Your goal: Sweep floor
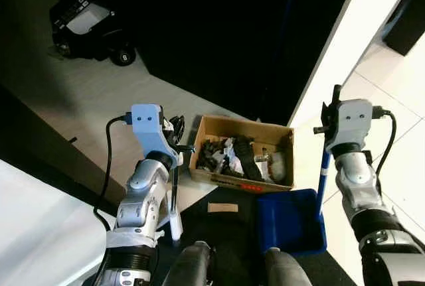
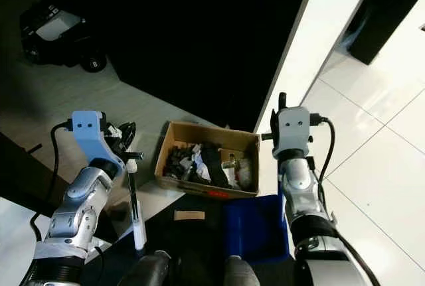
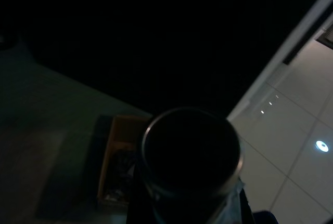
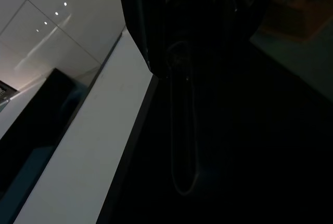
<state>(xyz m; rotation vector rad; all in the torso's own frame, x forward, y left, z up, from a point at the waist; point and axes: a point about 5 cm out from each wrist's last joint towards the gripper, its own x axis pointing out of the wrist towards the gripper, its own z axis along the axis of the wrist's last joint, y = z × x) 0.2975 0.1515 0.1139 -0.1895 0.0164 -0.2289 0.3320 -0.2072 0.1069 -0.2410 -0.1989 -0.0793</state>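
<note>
My left gripper (image 1: 178,133) is shut on a broom handle (image 1: 175,190), a thin black stick with a white end that hangs down beside my left forearm. The left wrist view shows the handle's round end (image 3: 190,156) close up. My right gripper (image 1: 330,115) is shut on the blue handle (image 1: 323,176) of a blue dustpan (image 1: 290,221), which rests on the floor in front of me. A cardboard box (image 1: 242,130) of dark and white rubbish sits between the two arms, just beyond the dustpan. The right wrist view is dark, with a slotted handle (image 4: 182,130) faintly visible.
A black wheeled machine (image 1: 86,24) stands at the far left. A large dark area lies behind the box, edged by a white strip (image 1: 345,40). White tiled floor (image 1: 398,113) spreads to the right, with a black object (image 1: 408,27) at its far corner.
</note>
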